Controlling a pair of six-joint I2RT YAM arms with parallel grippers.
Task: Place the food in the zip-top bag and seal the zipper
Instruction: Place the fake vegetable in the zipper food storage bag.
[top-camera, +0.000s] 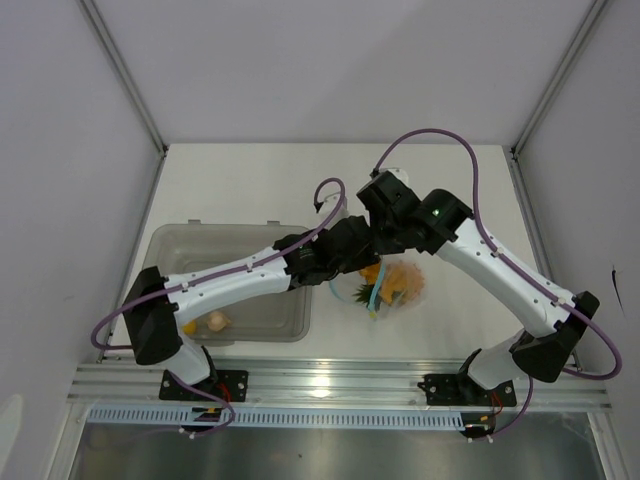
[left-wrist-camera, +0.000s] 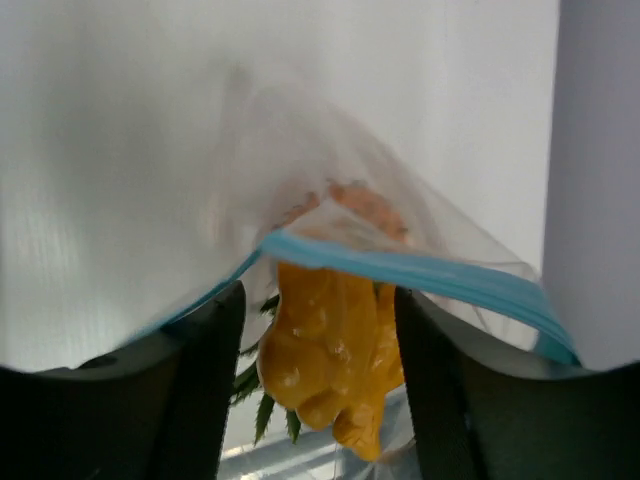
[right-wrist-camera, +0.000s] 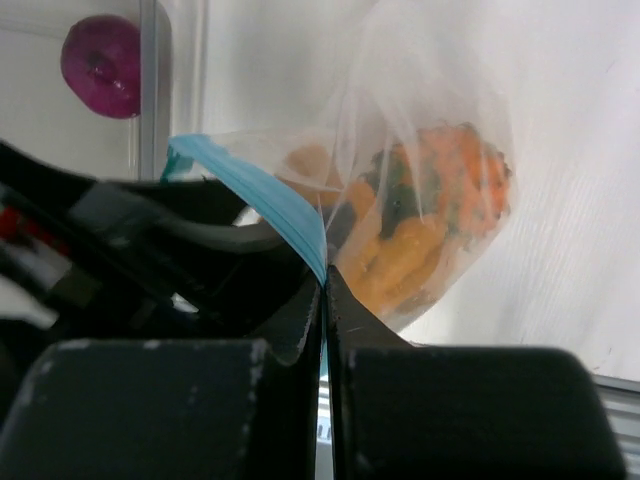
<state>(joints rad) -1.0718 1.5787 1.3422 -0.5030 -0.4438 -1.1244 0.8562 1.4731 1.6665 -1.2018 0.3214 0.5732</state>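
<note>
The clear zip-top bag (top-camera: 408, 288) lies at the table's middle, holding orange food (top-camera: 400, 275) and a piece with green leaves (top-camera: 362, 293). My right gripper (right-wrist-camera: 324, 285) is shut on the bag's light-blue zipper strip (right-wrist-camera: 262, 198) and holds the mouth up; it sits above the bag in the top view (top-camera: 381, 233). My left gripper (left-wrist-camera: 318, 296) is open at the bag's mouth, its jaws apart on either side of an orange piece (left-wrist-camera: 325, 350), with the zipper (left-wrist-camera: 420, 272) across above them. A purple onion (right-wrist-camera: 100, 52) sits in the tub.
A translucent grey tub (top-camera: 230, 233) stands left of the bag, under my left arm. It holds a pale garlic bulb (top-camera: 216, 321) and a yellow piece (top-camera: 189, 327). White walls enclose the table on three sides.
</note>
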